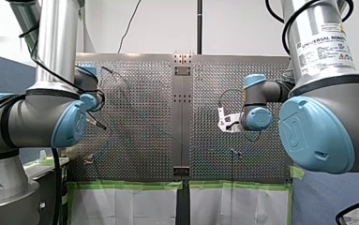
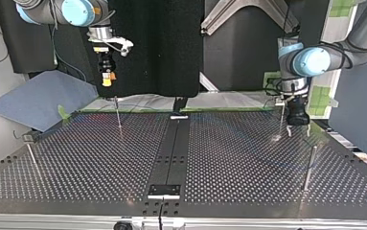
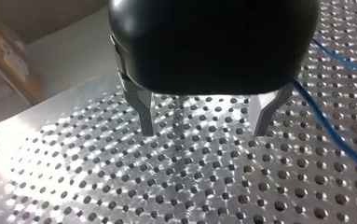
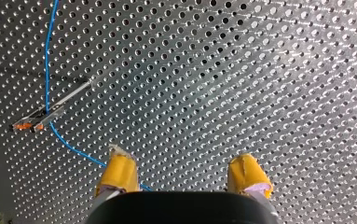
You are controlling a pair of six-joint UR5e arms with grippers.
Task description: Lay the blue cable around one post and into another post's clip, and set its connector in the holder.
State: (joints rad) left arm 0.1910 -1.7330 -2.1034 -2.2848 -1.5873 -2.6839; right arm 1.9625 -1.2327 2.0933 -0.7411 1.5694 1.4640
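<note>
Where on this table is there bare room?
Free: in the top view, the holed plate between the dark middle strip and the near right post. Crowded: by my left gripper, beside the far post and blue cable.

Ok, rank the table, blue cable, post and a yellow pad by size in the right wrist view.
1. table, fills the view.
2. blue cable, long but thin.
3. post and yellow pad: unranked, since the pad is nearest the camera.

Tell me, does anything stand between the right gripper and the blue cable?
Nothing visible does. In the right wrist view the cable passes a post and runs on under one yellow pad of the open right gripper, with no other thing between them.
</note>
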